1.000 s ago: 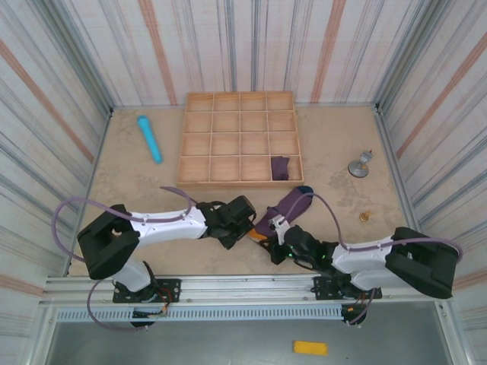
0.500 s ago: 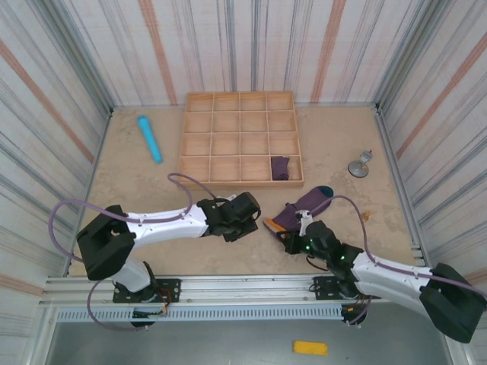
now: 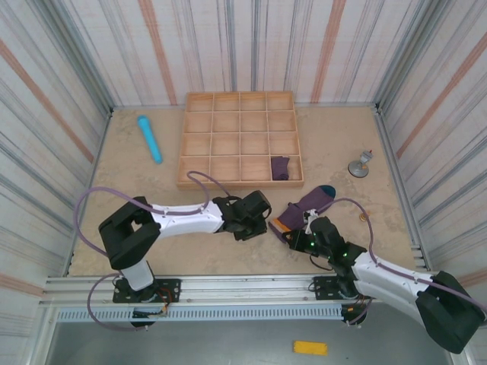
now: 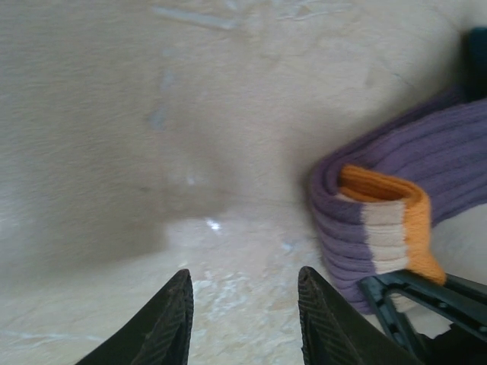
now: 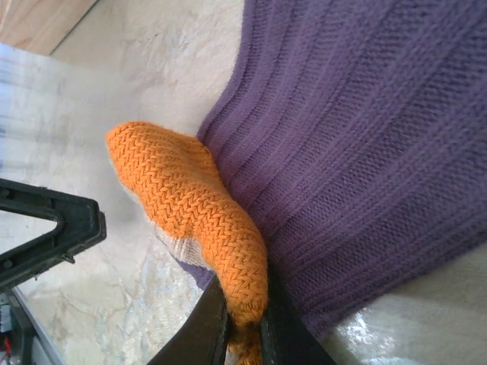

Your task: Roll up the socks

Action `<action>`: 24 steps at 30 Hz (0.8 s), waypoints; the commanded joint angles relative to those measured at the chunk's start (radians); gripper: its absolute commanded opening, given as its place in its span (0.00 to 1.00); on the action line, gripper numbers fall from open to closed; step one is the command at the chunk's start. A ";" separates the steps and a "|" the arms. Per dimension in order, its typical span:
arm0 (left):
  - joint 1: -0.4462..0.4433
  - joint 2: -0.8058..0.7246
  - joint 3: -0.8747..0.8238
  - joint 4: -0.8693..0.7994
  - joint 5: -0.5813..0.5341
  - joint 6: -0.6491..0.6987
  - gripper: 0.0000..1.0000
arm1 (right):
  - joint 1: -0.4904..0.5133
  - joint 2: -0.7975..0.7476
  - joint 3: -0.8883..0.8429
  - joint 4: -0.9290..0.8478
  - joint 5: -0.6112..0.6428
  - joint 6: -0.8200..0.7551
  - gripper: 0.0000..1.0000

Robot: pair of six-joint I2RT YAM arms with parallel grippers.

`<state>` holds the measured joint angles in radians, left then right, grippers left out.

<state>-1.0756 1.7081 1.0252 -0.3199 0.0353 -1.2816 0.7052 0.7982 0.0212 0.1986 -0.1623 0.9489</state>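
One purple sock (image 3: 306, 205) lies on the table just in front of the tray, its teal tip pointing to the back right, past the tray's right corner. Its orange end (image 5: 190, 205) is folded back over the purple knit. My right gripper (image 5: 245, 327) is shut on that orange end, low on the table (image 3: 298, 233). My left gripper (image 3: 264, 218) sits just left of the fold, open, with bare table between its fingers (image 4: 243, 300). In the left wrist view the folded sock (image 4: 426, 167) lies to the right of the jaws. A second purple sock (image 3: 280, 167) sits bundled in a front-row tray compartment.
The wooden grid tray (image 3: 228, 182) stands at the middle back. A light blue cylinder (image 3: 149, 138) lies to its left. A small metal stand (image 3: 359, 166) and a tiny ring (image 3: 364, 217) are on the right. Striped walls close in three sides.
My right gripper has drawn the orange end to the right, and the sock is folded shorter. The left gripper followed to the right and its jaws have narrowed.
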 commanded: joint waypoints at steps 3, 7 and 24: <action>-0.004 0.036 0.049 0.053 0.029 0.062 0.41 | -0.022 0.022 0.026 -0.235 -0.013 0.062 0.00; 0.003 0.081 0.053 0.102 0.056 0.039 0.40 | -0.049 0.057 0.033 -0.235 -0.033 0.077 0.00; 0.000 0.176 0.050 0.200 0.056 -0.027 0.40 | -0.089 0.173 0.076 -0.234 -0.082 0.138 0.00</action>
<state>-1.0744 1.8515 1.0740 -0.1406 0.1040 -1.2896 0.6323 0.9493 0.1291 0.1257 -0.2523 1.0473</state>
